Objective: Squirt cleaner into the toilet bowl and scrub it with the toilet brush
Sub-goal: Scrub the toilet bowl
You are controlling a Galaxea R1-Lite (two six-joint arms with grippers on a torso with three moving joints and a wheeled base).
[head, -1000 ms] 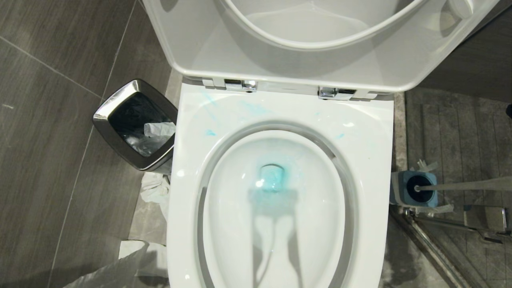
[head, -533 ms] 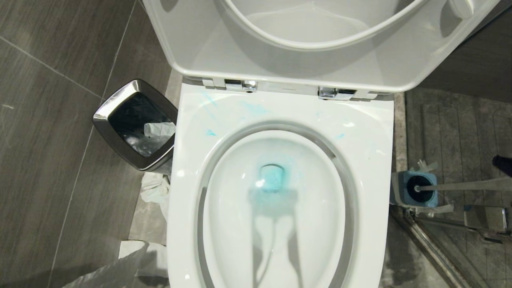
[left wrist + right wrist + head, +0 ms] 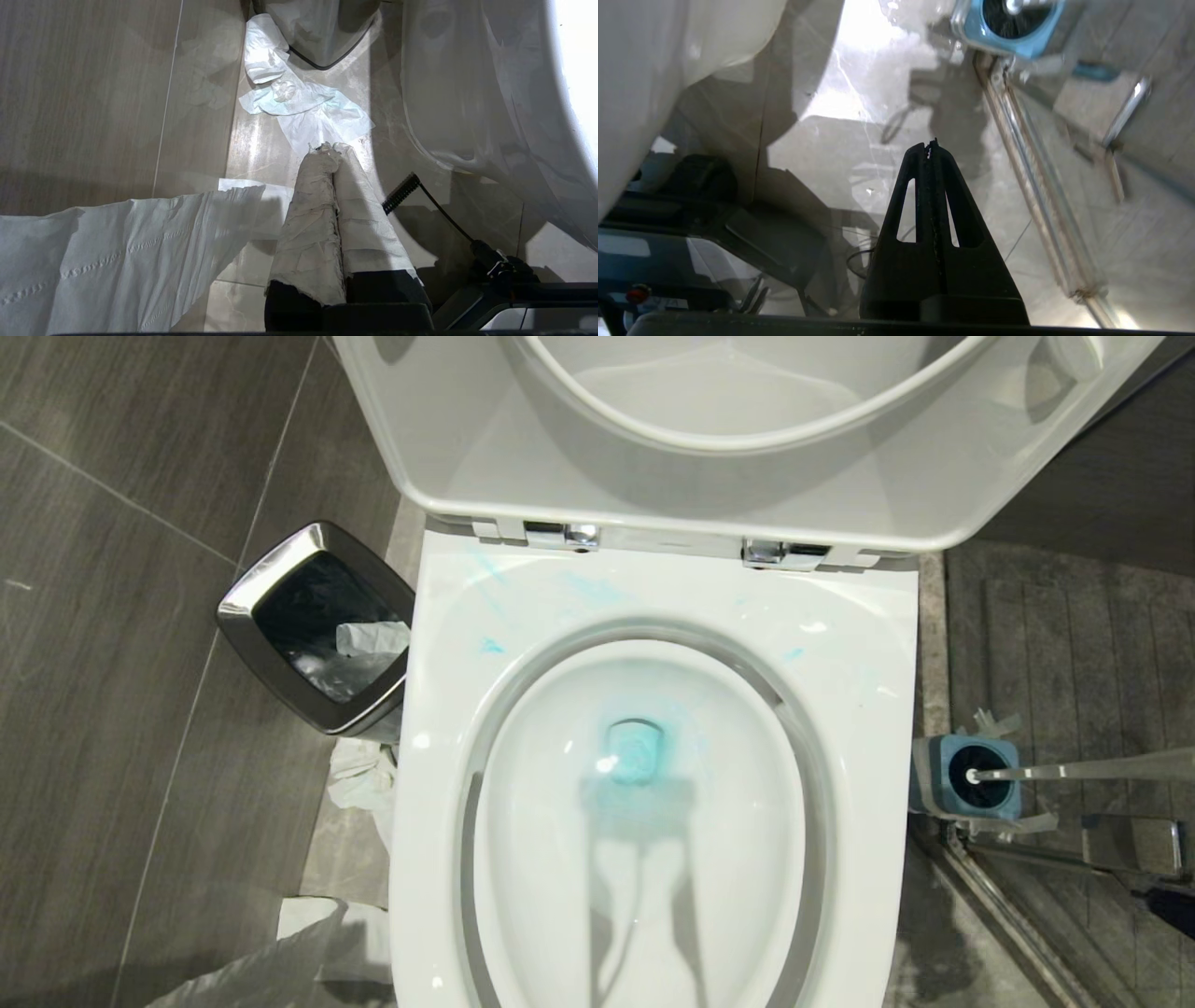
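Observation:
The white toilet bowl (image 3: 868, 709) fills the head view, its seat and lid raised. Turquoise cleaner (image 3: 635, 751) tints the water, and thin smears (image 3: 490, 644) mark the rim. The toilet brush (image 3: 1083, 769) stands in its blue holder (image 3: 934, 793) on the floor to the right of the bowl. My right gripper (image 3: 1153, 901) shows as a dark tip at the right edge, nearer than the holder and apart from it. In the right wrist view it (image 3: 930, 144) is shut and empty over the floor, the holder (image 3: 1036, 37) farther off. My left gripper (image 3: 331, 149), wrapped in white paper, is shut and empty.
A steel-rimmed bin (image 3: 317, 625) stands left of the bowl, with crumpled tissue (image 3: 359, 779) and a paper sheet (image 3: 280, 961) on the floor. A metal floor rail (image 3: 1018, 915) runs past the holder. The bowl's outer wall (image 3: 490, 93) is close beside my left gripper.
My right gripper's dark tip slid along the right edge of the head view, from level with the rim's back down to below the brush holder. Nothing else moved.

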